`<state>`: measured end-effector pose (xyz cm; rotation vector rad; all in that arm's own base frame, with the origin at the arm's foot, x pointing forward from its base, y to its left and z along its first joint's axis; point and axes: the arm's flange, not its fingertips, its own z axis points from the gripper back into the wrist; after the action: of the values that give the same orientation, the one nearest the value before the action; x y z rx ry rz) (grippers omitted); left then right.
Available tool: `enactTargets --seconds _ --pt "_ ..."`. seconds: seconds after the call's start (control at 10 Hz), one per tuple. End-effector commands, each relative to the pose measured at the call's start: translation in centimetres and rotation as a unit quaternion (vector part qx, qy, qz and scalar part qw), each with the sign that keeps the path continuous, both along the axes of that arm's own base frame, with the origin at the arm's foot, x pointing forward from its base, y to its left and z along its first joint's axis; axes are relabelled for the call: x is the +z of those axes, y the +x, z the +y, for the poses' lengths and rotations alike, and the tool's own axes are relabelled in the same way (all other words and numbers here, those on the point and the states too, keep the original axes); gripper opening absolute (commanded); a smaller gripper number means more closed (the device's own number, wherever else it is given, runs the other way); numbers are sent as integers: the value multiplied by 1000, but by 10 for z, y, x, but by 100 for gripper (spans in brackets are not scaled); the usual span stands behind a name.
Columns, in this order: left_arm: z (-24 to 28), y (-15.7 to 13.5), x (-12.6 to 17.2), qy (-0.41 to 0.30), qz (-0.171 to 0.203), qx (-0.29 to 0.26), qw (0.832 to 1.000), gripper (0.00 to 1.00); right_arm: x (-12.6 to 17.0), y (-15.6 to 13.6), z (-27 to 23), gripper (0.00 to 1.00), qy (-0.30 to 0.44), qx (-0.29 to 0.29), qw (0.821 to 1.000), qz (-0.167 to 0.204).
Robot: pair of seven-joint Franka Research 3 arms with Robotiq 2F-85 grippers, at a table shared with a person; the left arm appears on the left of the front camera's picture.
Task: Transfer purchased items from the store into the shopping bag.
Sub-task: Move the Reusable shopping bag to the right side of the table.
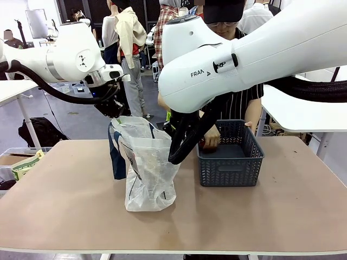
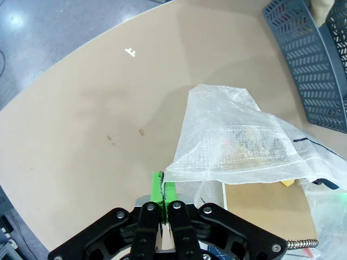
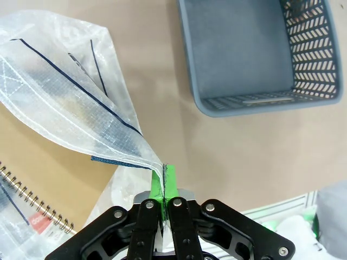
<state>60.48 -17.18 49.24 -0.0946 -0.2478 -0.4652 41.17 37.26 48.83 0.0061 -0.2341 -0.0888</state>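
Bag (image 1: 147, 173) stands left of centre on the worktop (image 1: 65, 216) in the front view, its mouth pulled up and open. The basket (image 1: 230, 162) sits just right of it. A person's hand (image 1: 210, 142) reaches into the basket from the far side. The left arm comes in from the upper left, and the left pincer (image 1: 115, 111) hangs at the bag's upper left rim. The right arm fills the upper right; its tip is hidden behind its own cables.

In the left wrist view, the left pincer (image 2: 163, 187) at bottom centre has its green pads pressed together, pinching the bag's (image 2: 238, 141) rim. A brown notebook (image 2: 265, 203) lies inside the bag at lower right. The basket (image 2: 309, 59) is in the upper right corner.

In the right wrist view, the right pincer (image 3: 164, 181) at bottom centre pinches the bag's (image 3: 70, 108) trimmed edge between closed pads. The notebook (image 3: 32, 179) with spiral binding shows at lower left, and the basket (image 3: 244, 54) at upper right.
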Motion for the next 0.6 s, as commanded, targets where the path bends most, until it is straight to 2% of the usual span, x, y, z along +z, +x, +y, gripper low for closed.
enactTargets --seconds 0.0,0.5 --pt "1 0 1 0 -3 2 1000 0 -1 -1 -1 0 -2 4 1000 -1" --pt "1 0 1 0 -3 2 1000 0 -1 -1 -1 0 -2 4 1000 -1"
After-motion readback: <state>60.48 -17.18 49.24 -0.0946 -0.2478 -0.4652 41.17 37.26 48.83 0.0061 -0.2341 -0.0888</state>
